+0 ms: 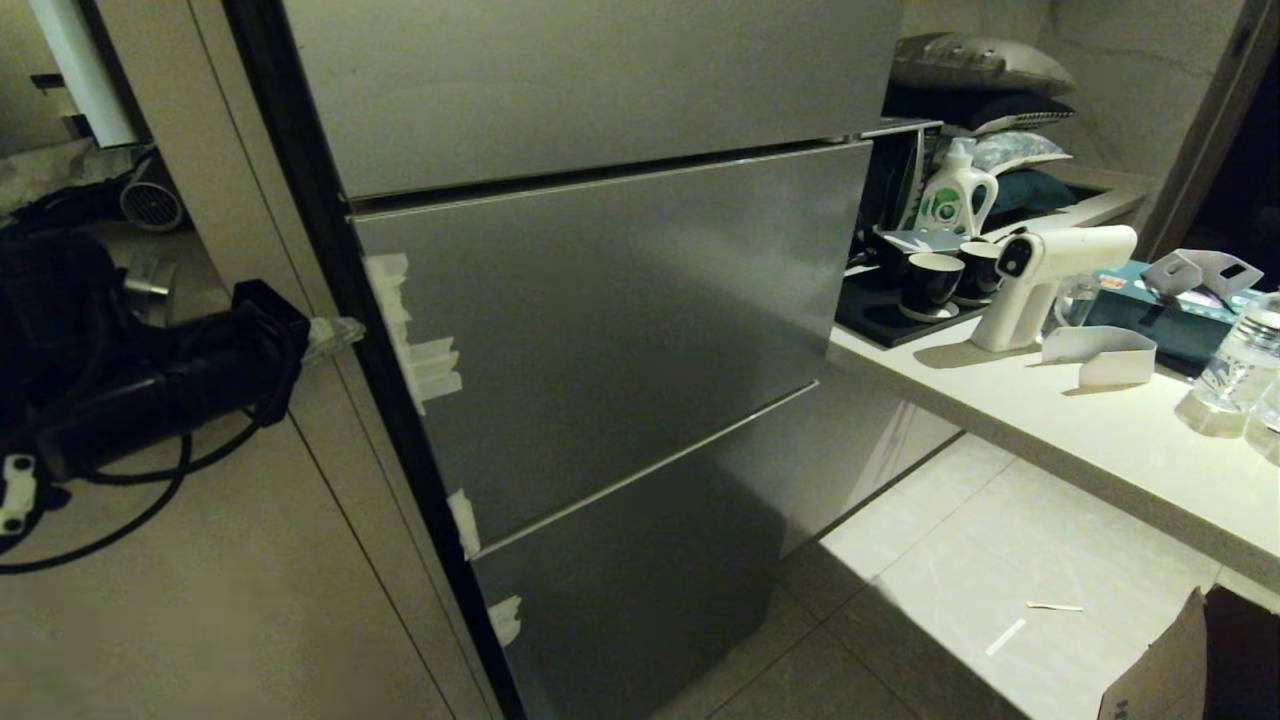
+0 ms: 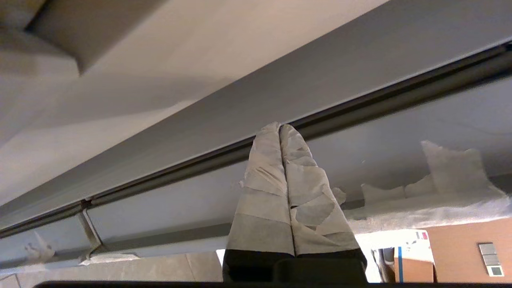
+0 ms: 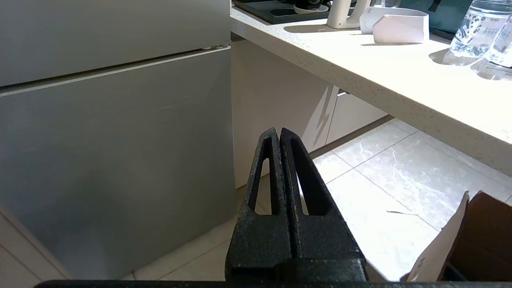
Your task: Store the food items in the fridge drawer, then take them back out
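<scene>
The food items and the fridge drawer are out of view. The fridge shows only closed grey steel door panels (image 1: 620, 320), with white tape scraps (image 1: 430, 365) along their left edge. My left gripper (image 1: 340, 333) reaches in from the left and sits at that taped edge. In the left wrist view its tape-wrapped fingers (image 2: 264, 168) are pressed together, and the left gripper (image 2: 280, 126) points at the dark gap along the left side of the middle door, holding nothing. My right gripper (image 3: 279, 130) is shut and empty, hanging low over the floor tiles beside the fridge's lower panel (image 3: 112, 152).
A pale counter (image 1: 1000, 400) runs along the right, carrying a white spray gun (image 1: 1040, 270), dark cups (image 1: 930, 280), a detergent bottle (image 1: 955, 195) and clear water bottles (image 1: 1240, 365). A cardboard box (image 1: 1170, 660) stands on the floor at the lower right.
</scene>
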